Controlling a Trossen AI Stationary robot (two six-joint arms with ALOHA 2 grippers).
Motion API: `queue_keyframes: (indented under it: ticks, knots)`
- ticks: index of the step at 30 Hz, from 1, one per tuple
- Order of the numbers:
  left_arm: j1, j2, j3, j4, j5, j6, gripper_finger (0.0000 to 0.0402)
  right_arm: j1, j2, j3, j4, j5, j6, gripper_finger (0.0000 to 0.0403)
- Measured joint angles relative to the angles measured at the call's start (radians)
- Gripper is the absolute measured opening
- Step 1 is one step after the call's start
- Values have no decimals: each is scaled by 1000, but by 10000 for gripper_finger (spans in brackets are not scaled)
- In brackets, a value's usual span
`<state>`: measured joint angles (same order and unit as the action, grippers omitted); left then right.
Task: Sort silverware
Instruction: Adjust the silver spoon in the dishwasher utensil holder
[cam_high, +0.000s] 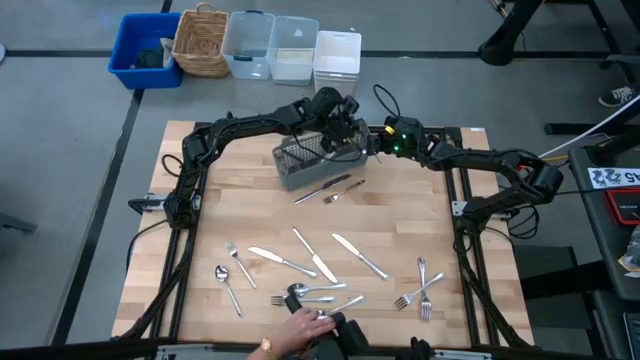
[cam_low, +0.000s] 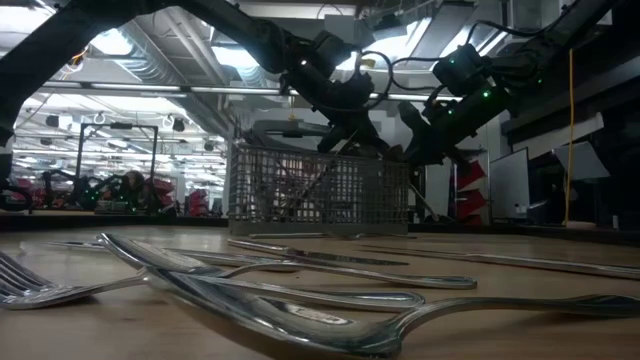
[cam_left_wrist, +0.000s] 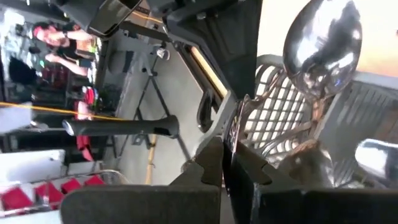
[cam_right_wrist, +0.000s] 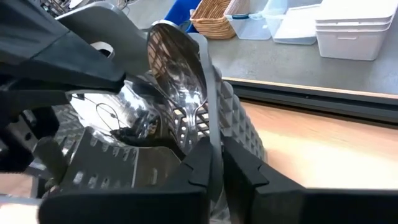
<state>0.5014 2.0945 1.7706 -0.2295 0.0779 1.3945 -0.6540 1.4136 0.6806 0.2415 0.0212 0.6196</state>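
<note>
Spread across the wooden table (cam_high: 200, 200) are loose forks, knives and spoons (cam_high: 320, 270) (a person's hand (cam_high: 300, 328) is seen at the near edge), while both claws are held over the wire basket (cam_high: 310, 160), the left gripper (cam_left_wrist: 227, 165) pinched shut on a utensil's thin edge, seemingly for dropping in, and the right gripper (cam_right_wrist: 214, 155) clamped on the basket's rim.

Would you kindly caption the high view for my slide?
Both grippers meet over the mesh basket; forks, spoons and knives lie scattered across the table.
</note>
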Motion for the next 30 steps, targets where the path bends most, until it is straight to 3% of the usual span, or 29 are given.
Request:
queue_keyframes:
  ticks: [11, 17, 30]
  knots:
    - [3, -7, 0, 62, -19, 136, 1, -1, 3, 63, -44, 27, 22, 18]
    - [2, -19, 2, 102, -79, 228, 1, -2, 3, 119, -104, 43, 26, 17]
    - [9, -22, 6, 5, -83, 220, 1, 1, 2, 150, -268, 31, 66, 15]
